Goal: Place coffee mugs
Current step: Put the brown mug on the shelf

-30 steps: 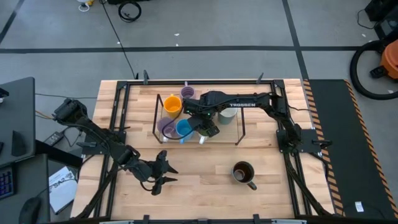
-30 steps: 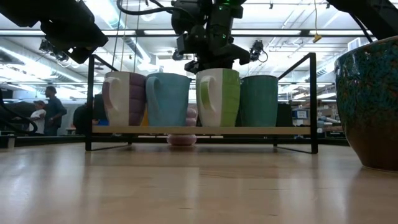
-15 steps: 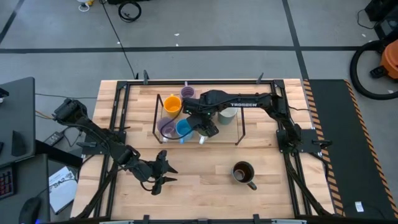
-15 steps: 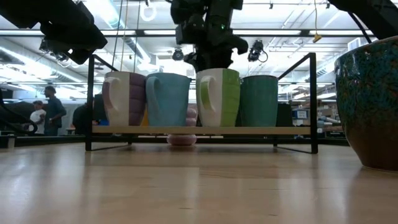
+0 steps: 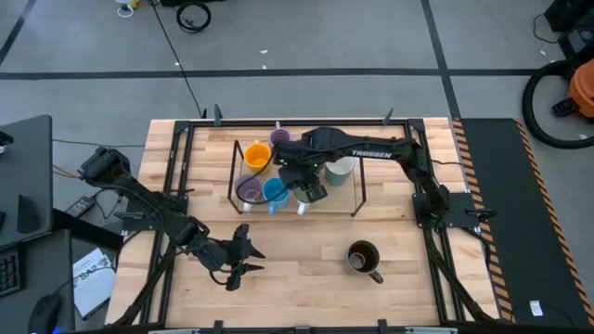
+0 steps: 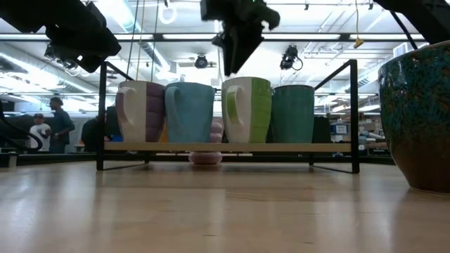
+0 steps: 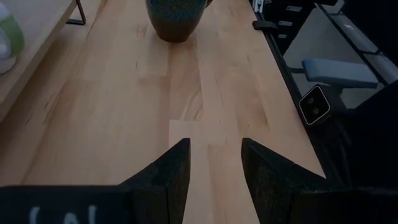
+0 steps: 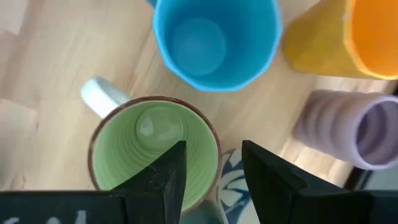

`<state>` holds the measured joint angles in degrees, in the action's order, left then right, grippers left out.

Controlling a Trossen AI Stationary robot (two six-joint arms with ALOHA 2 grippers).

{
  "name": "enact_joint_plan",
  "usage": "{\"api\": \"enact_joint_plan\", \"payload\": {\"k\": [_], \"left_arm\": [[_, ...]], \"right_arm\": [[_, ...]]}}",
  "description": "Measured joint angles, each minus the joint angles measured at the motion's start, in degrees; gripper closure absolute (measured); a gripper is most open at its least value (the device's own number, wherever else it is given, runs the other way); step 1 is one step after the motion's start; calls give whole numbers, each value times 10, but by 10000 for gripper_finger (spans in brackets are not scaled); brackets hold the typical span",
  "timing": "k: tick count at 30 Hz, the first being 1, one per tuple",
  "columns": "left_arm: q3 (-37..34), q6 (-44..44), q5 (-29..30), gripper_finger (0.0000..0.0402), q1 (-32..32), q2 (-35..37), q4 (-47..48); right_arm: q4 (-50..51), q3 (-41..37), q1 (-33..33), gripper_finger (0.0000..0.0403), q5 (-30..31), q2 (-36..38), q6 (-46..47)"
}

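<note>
The right gripper [image 6: 239,43] hangs just above the green mug [image 6: 247,109], fingers parted and holding nothing — the mug stands on its own on the rack shelf [image 6: 225,147], upright, handle toward the table's front edge. From the right wrist the green mug [image 8: 153,148] shows open-mouthed directly beneath the spread fingers, so this looks like a mug just set down. The row is tight: a lavender mug [image 6: 140,110], blue, green, then a teal-looking mug [image 6: 293,112], shoulder to shoulder so more can fit on the shelf. Behind them the orange mug [image 5: 258,157] and another lavender mug [image 5: 280,139] fill the back.

One piece sits well apart — the dark brown mug [image 5: 363,257] out on the bare table [image 5: 306,269], near the front edge, likely next in line. The left gripper [image 5: 243,257] waits low over the table's front left, fingers open and empty.
</note>
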<state>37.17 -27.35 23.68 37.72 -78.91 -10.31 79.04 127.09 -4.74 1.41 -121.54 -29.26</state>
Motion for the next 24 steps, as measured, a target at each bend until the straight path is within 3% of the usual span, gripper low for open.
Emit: {"api": "enact_joint_plan", "payload": {"k": [11, 24], "left_arm": [[0, 17, 4, 251, 0, 4, 21], [-1, 74, 16, 251, -52, 91, 48]], "right_arm": [[61, 80, 49, 243, 34, 0, 77], [111, 58, 154, 243, 17, 67, 236]]}}
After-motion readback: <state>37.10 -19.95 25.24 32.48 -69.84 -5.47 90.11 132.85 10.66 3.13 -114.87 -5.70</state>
